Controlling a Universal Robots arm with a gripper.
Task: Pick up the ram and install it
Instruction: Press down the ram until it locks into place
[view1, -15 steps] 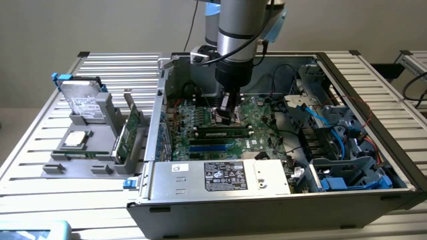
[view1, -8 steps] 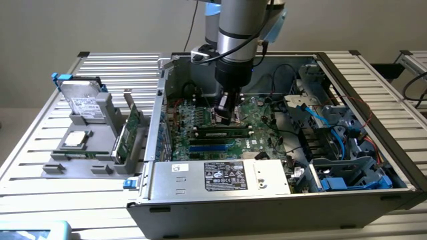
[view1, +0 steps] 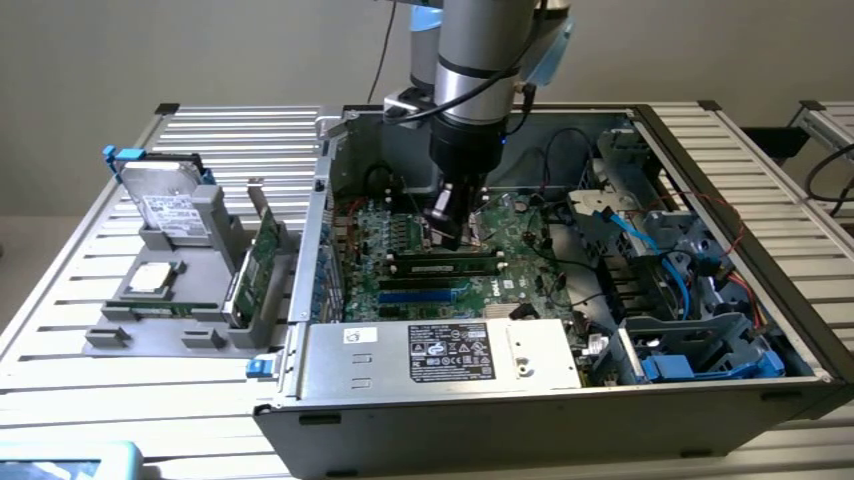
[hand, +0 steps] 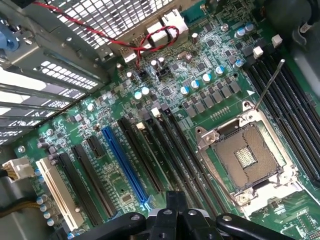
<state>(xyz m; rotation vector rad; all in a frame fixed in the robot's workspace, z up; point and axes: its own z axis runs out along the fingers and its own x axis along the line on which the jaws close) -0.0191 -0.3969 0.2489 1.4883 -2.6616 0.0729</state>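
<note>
The gripper (view1: 450, 238) is inside the open computer case (view1: 721, 180), pointing down at the motherboard (view1: 400, 240). Its fingers are closed together and nothing is visible between them. The tip is just above the board, near the far end of the memory slots (view1: 434, 290), but I cannot tell if it touches the board.

The ram (view1: 447, 267) is a long narrow stick that lies in a slot just in front of the gripper tip, toward the camera in the exterior view. It sits level along the slot. The gripper is not holding it; a small gap shows between them.

In the wrist view, the gripper (hand: 172, 222) shows as dark metal parts at the edge of the picture, close together. Beyond it is the green board with a blue slot (hand: 125, 167), several black slots (hand: 172, 150) and the open CPU socket (hand: 245, 157) with its metal frame. A red and black wire (hand: 150, 42) runs across near the metal grille.

On the table (view1: 80, 300), at the exterior view's left and outside the case, a grey holder (view1: 174, 330) carries a hard drive (view1: 167, 205) and a green card (view1: 260, 265) standing upright.
</note>
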